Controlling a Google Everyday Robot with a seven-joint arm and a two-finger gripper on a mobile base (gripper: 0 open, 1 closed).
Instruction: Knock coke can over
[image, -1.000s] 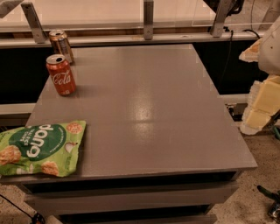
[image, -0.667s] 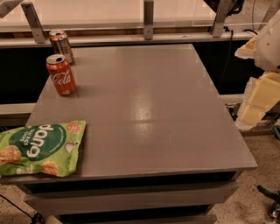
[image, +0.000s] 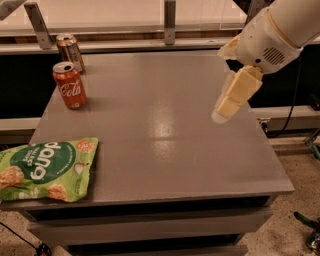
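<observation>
Tool (image: 222, 112) hangs well above the counter (image: 165, 150), tilted down and inward from the white arm (image: 280, 35) that reaches in from the upper right edge of the view. Whether it is spread or pressed together, I cannot tell from this angle. It carries nothing that I can see.

Now the target: the coke can (image: 69, 85) stands upright well apart from the tool, far across the counter to its left as the camera sees it and a little farther back. Just behind the coke can, farther again from the tool, stands a darker brown can (image: 70, 51), near it but not touching. That one is to be left alone. A green snack bag (image: 47, 170) lies flat, off to the tool's left and nearer the front edge, clear of the straight line between tool and coke can.

My read: the high, angled pose must come down for a sideways sweep, and the knock is not yet begun. The push wants to land high on the coke can, and gently, given the neighbour behind.
</observation>
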